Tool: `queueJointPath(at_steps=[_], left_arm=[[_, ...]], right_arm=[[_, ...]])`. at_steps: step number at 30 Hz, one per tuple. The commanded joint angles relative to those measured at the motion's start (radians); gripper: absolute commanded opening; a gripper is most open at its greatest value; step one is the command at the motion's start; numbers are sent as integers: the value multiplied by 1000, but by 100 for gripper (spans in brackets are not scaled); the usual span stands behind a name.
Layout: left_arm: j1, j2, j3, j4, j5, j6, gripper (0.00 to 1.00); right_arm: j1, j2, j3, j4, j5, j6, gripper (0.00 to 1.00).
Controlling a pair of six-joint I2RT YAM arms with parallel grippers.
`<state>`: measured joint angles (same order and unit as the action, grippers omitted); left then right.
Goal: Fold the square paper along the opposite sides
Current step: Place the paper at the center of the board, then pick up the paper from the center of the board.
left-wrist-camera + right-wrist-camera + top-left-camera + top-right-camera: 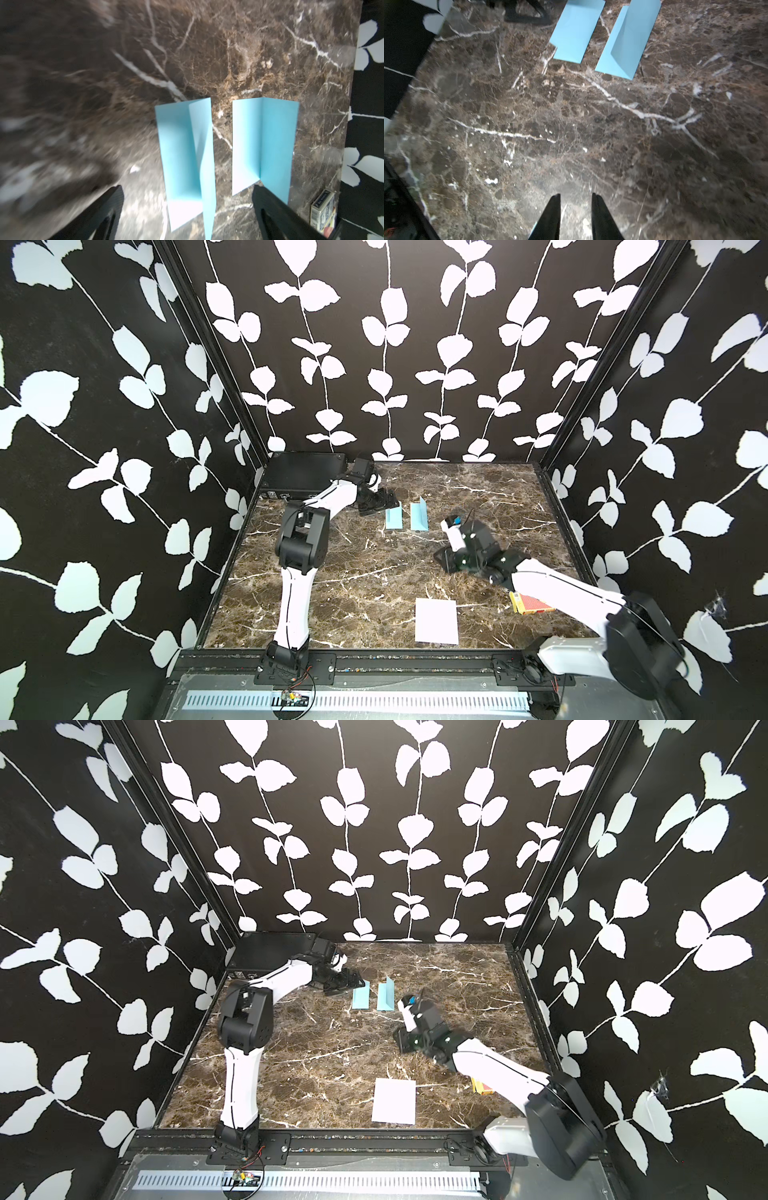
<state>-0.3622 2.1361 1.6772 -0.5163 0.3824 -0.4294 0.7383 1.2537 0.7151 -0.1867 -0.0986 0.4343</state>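
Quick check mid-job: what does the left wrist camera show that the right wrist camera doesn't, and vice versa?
Only the left wrist view: the card box near the table's edge. Only the right wrist view: the right pincer, fingers slightly apart over bare marble, gripping nothing. Both: the two folded blue papers, side by side but apart on the marble table, and the left pincer, wide open in its own view and a dark shape beyond the papers in the right wrist view.
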Motion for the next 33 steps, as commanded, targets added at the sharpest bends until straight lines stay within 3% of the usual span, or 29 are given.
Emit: queueJointPath(at_steps=[1,6,11,15,23,33], left_arm=[[-32,-201,-93,1,-90,-12,99],[-91,-335,-231,12,-156,-28,99],[-98,-409,-356,56,-151,-46,99],[-98,-431,-416,84,-140,-57,99],[-98,-491,-475,81,-118,-73,99],[-89,-530,-509,45,-114,-69,99]], right_arm=[[100,-5,-45,-157,233,81,31],[281,74,-59,-166,354,181,39],[466,196,-79,-173,488,289,42],[574,189,-86,-204,599,363,44],[576,369,-110,-42,561,317,44],[411,477,-79,155,482,116,44]])
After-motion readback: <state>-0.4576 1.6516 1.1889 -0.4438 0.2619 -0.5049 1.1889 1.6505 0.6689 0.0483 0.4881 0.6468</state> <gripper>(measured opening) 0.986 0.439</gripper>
